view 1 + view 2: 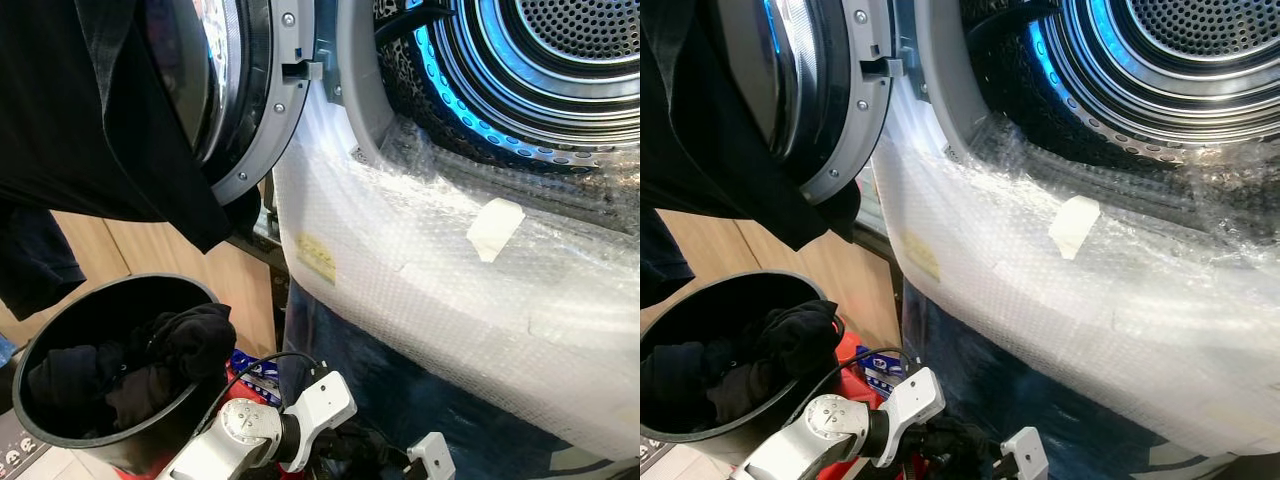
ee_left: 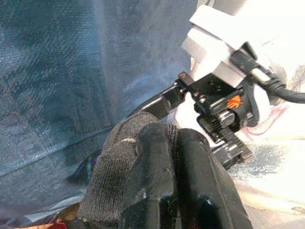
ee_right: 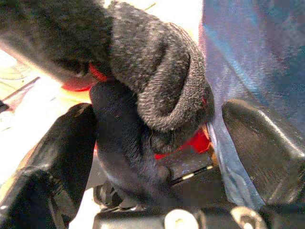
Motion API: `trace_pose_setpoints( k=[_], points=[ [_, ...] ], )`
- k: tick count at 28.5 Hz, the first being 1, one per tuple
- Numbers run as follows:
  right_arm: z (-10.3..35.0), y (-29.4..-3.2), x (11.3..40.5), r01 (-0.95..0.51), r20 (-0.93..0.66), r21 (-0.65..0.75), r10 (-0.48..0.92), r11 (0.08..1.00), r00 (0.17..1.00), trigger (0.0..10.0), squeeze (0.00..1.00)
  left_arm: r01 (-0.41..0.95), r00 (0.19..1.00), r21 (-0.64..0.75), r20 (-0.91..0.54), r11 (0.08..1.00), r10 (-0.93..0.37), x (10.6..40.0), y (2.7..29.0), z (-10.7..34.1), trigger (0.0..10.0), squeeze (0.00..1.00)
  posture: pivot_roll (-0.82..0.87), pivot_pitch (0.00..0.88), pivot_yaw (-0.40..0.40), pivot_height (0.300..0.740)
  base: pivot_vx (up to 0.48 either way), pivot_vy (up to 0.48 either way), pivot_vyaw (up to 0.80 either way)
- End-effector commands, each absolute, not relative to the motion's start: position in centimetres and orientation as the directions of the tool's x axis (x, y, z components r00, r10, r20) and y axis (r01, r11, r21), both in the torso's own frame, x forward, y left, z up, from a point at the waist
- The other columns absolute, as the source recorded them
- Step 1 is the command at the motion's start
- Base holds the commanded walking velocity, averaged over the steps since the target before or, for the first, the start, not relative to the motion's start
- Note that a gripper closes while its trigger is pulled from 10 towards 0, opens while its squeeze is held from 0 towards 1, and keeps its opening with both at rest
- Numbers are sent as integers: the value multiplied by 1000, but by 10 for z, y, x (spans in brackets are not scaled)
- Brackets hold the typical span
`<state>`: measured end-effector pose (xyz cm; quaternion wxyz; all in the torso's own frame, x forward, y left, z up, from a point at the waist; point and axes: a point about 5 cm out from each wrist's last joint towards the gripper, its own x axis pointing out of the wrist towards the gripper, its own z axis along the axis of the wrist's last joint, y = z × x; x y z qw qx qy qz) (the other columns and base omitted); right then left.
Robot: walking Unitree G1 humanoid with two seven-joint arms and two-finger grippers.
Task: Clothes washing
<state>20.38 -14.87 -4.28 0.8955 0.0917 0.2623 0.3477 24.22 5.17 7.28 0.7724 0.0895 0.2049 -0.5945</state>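
Low in front of the washing machine, a dark grey knitted garment (image 2: 112, 167) hangs between both grippers. My left gripper (image 2: 174, 157) is shut on it, its two black fingers (image 2: 152, 181) pressed together over the knit. My right gripper (image 3: 157, 138) stands open, with the same bunched cloth (image 3: 157, 71) sitting between its spread fingers (image 3: 259, 138). From the head, my left arm (image 1: 300, 410) reaches down to the dark cloth (image 1: 350, 448), and the right gripper's white body (image 1: 432, 460) sits beside it. The machine's drum (image 1: 545, 60) is open above.
A black bucket (image 1: 140, 445) holding dark clothes (image 1: 180, 340) stands at lower left. The round door (image 1: 250, 110) is swung open with a black garment (image 1: 90, 120) hanging over it. Bubble wrap (image 1: 430, 300) covers the machine's front, blue sheeting (image 1: 450, 400) below. Wooden panels lie behind.
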Motion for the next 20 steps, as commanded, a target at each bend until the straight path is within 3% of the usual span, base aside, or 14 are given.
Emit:
trace_pose_setpoints(
  k=[1,7,8,9,10,11,20],
  points=[
    [-43,-148,205,-566,-407,355,669,744,622,10000,0,959,209,-84,-429,269,-879,244,49,75,0,0,14,59,-21,740,0,0,0],
    [-42,-148,204,-566,-408,355,668,744,622,10000,0,960,209,-83,-427,269,-880,244,49,75,0,0,14,59,-21,740,0,0,0],
    [-39,-130,211,-618,-412,347,707,705,575,10000,0,955,235,-66,-424,289,-874,247,49,76,0,0,23,93,-21,740,0,0,0],
    [-39,-121,214,-642,-412,348,726,683,550,9216,0,953,250,-52,-426,299,-869,249,50,77,0,0,25,99,-21,740,0,0,0],
    [-39,-121,214,-643,-412,349,728,682,548,9216,0,953,251,-49,-428,300,-868,249,50,77,0,0,25,99,-21,740,0,0,0],
    [-38,-121,215,-633,-402,353,722,689,563,0,0,950,260,-48,-427,308,-866,251,51,78,0,0,29,107,-24,740,0,0,0],
    [-35,-122,219,-626,-393,341,711,701,583,0,0,944,277,-45,-427,326,-861,252,53,78,0,0,34,119,-25,740,0,0,0]
  ],
)
